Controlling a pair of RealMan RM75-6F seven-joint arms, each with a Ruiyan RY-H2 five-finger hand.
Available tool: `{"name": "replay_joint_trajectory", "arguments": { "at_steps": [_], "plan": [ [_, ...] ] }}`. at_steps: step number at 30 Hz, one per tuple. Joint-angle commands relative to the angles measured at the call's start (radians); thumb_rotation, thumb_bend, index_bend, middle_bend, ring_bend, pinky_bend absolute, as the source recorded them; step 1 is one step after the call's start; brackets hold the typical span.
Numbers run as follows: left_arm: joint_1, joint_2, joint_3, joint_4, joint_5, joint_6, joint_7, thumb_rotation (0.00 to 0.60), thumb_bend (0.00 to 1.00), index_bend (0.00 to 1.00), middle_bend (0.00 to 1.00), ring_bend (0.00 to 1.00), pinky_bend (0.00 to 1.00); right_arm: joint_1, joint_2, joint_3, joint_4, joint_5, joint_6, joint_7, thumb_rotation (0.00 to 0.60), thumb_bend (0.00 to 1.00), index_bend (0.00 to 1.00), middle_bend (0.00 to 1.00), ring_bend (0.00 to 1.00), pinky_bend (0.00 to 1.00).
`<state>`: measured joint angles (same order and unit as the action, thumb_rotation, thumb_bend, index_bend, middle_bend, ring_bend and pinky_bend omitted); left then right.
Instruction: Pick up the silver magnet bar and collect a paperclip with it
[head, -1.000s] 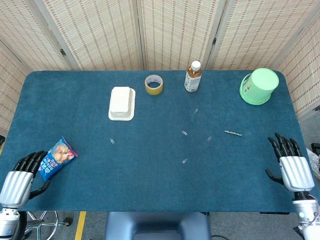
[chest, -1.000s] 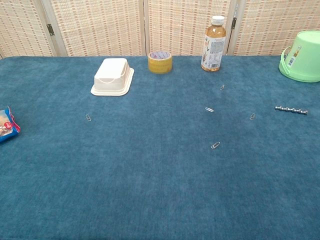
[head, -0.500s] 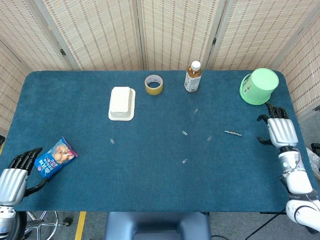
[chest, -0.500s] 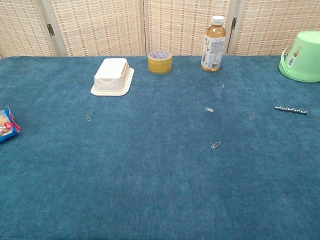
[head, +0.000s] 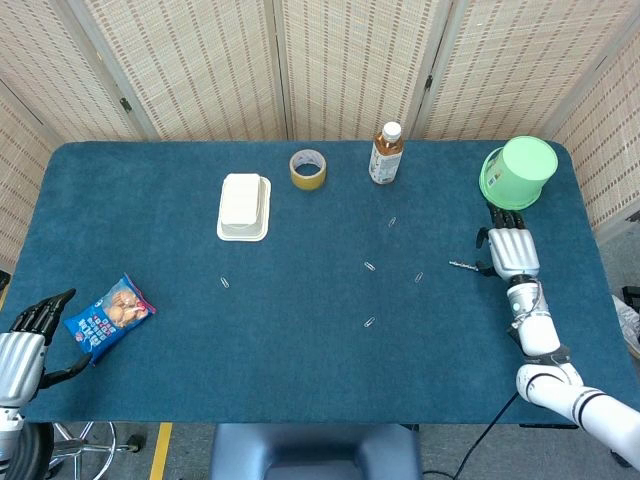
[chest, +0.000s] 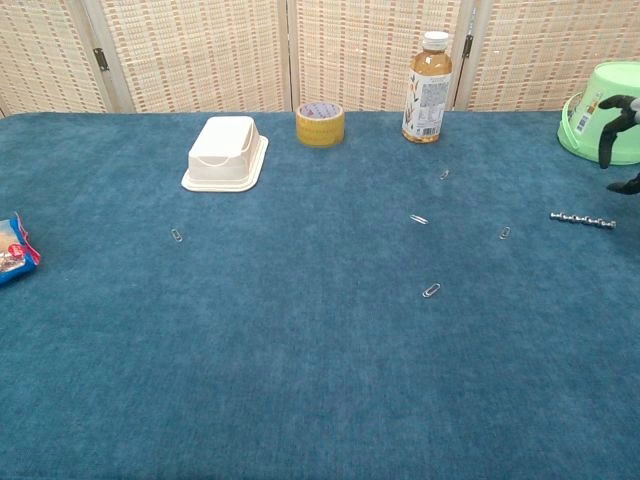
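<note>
At the right side of the frame, I've got the right robot hand (head: 511, 252) hovering just beside the silver magnet bar (head: 465, 265), fingers spread and holding nothing; its dark fingertips (chest: 612, 112) poke in at the right edge of the chest view, in front of the green bucket (head: 518, 172). The bar lies flat on the blue table (head: 300, 350), right of centre, its right end near my thumb; I can't tell whether they touch. Nearest paperclip (head: 419, 277) sits left of the bar, with more clips scattered toward centre. At the lower left corner, my left robot hand (head: 25, 345) hovers above the table, fingers loosely apart, empty, beside the snack packet (head: 108, 316). Across the upper middle I see the white box (head: 244, 206), tape roll (head: 307, 168) and tea bottle (head: 386, 153).
</note>
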<state>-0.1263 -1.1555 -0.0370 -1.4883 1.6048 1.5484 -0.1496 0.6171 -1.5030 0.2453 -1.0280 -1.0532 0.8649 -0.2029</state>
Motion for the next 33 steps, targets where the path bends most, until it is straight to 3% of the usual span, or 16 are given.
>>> {"name": "replay_joint_trajectory", "arguments": {
  "at_steps": [1, 20, 29, 33],
  "plan": [
    [-0.001, 0.001, 0.003, 0.006, 0.008, 0.005, -0.014, 0.600, 0.25, 0.03, 0.20, 0.19, 0.24, 0.035, -0.059, -0.001, 0.069, -0.011, -0.035, 0.031, 0.600, 0.31, 0.49, 0.03, 0.03, 0.00],
    [0.023, 0.037, 0.023, -0.022, 0.041, 0.053, -0.061, 0.600, 0.26, 0.03, 0.20, 0.19, 0.24, 0.074, -0.223, 0.020, 0.277, 0.066, -0.104, -0.008, 0.600, 0.33, 0.49, 0.04, 0.05, 0.00],
    [0.030, 0.046, 0.022, -0.018, 0.033, 0.060, -0.072, 0.600, 0.26, 0.03, 0.20, 0.19, 0.24, 0.095, -0.246, 0.030, 0.296, 0.056, -0.123, 0.003, 0.600, 0.34, 0.51, 0.05, 0.06, 0.00],
    [0.032, 0.048, 0.021, -0.023, 0.035, 0.065, -0.066, 0.600, 0.27, 0.03, 0.20, 0.19, 0.24, 0.099, -0.252, 0.029, 0.309, 0.051, -0.133, 0.005, 0.600, 0.40, 0.52, 0.05, 0.06, 0.00]
  ]
}}
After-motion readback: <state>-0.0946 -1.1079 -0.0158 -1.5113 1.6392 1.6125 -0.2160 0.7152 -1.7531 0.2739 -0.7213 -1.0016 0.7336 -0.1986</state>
